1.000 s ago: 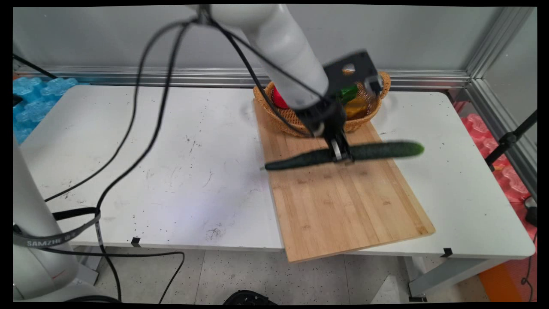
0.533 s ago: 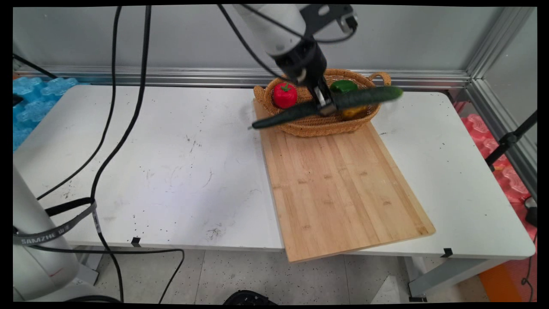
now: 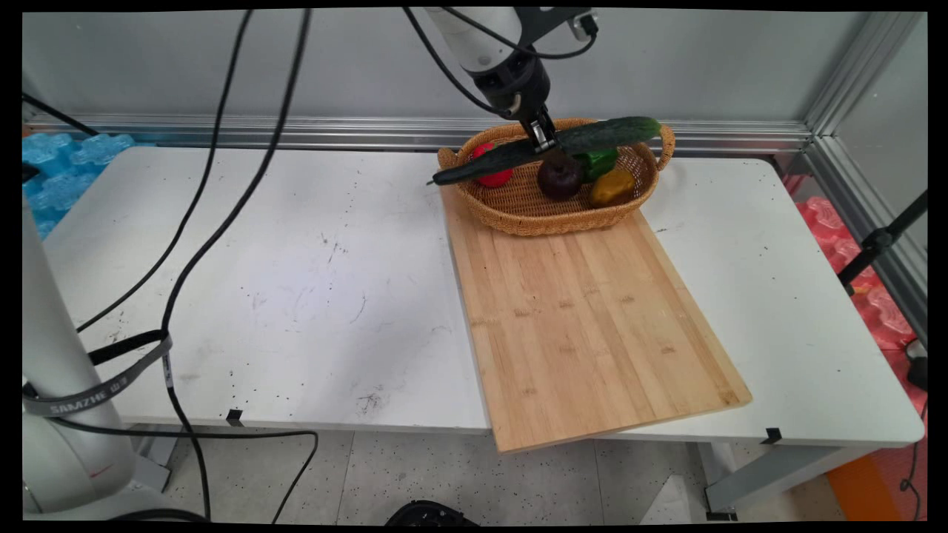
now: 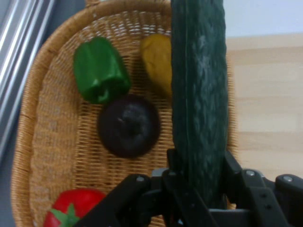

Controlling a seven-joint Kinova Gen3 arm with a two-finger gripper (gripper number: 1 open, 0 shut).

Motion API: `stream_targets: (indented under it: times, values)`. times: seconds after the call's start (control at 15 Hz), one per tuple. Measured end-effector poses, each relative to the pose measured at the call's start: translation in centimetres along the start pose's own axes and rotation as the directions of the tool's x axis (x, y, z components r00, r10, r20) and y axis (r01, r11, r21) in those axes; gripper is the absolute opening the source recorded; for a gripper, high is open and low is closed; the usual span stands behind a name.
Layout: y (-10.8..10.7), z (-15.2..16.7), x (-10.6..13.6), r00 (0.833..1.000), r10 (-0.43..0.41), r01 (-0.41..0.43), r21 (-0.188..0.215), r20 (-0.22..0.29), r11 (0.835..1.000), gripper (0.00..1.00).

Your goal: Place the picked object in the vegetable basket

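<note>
The gripper [image 3: 544, 141] pinches the long cucumber [image 3: 548, 148] at its middle, up over the basket [image 3: 518, 215]. It sticks out past both rims, so it could tip or slip.

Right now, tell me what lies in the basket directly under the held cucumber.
The tool holds the cucumber above the basket. Beneath it lie a dark purple fruit, green pepper, yellow pepper and red tomato.
</note>
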Motion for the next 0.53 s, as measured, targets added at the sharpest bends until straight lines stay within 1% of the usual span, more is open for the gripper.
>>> stream_targets:
  times: [0.2, 0.53]
  values:
    - [-1.2, 2.6, 0.3, 1.0, 0.006, -0.006, 0.014, 0.016, 1.0, 0.0]
    - [-2.0, 7.2, 1.2, 0.999, -0.009, 0.008, 0.016, 0.045, 1.0, 0.0]
